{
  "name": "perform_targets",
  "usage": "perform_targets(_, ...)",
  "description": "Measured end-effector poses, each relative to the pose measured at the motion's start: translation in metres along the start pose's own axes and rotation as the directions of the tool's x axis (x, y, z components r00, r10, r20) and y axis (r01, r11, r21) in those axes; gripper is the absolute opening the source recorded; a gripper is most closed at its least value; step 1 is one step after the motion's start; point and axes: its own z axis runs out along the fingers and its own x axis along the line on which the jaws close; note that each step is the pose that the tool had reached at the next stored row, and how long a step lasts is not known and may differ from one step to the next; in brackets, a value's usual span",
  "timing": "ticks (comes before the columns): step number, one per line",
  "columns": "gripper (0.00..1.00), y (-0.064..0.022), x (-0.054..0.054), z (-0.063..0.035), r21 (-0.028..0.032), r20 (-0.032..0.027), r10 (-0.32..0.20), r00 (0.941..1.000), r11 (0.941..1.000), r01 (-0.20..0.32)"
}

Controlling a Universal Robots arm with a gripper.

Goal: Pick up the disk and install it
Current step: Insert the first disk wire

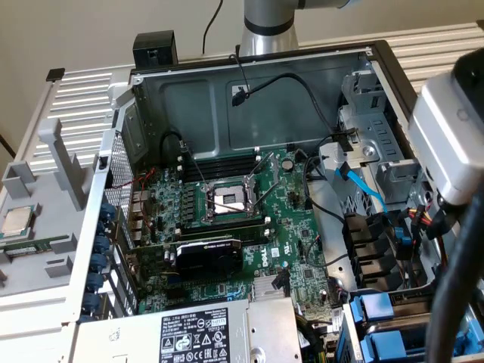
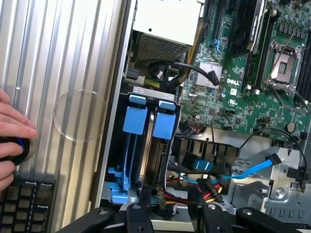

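Two bright blue carriers (image 2: 146, 121) stand edge-up, side by side, in the drive cage at the corner of the open computer case. In the exterior view they are at the lower right (image 1: 374, 310). Only their blue handles and rails show, so the disk's silver body and white label are hidden. My gripper (image 2: 172, 221) hovers above the cage. Its black fingers (image 2: 138, 217) are apart, it is open, and nothing is between them. The arm's grey wrist block (image 1: 454, 136) hangs over the case on the exterior view's right.
The motherboard (image 1: 249, 219) with its bare processor socket (image 1: 227, 200) lies inside the case, and the grey power-supply box (image 1: 204, 333) is at the front. Loose blue and black cables (image 2: 252, 167) lie beside the cage. A person's hand (image 2: 12, 131) rests on a black knob beside a keyboard (image 2: 24, 204). A small processor chip (image 1: 19, 221) lies outside the case.
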Motion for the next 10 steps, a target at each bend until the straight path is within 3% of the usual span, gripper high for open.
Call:
perform_targets(2,0.43,0.0001,0.0027,0.0006,0.0006,0.0161,0.001,0.9999,1.0000,-0.001)
perform_targets(4,0.43,0.0006,0.0051,0.0020,-0.0007,0.0267,0.000,0.9996,1.0000,0.000)
perform_targets(10,0.43,0.0017,0.0094,0.0102,-0.0054,0.0388,-0.027,0.9989,0.9996,0.027)
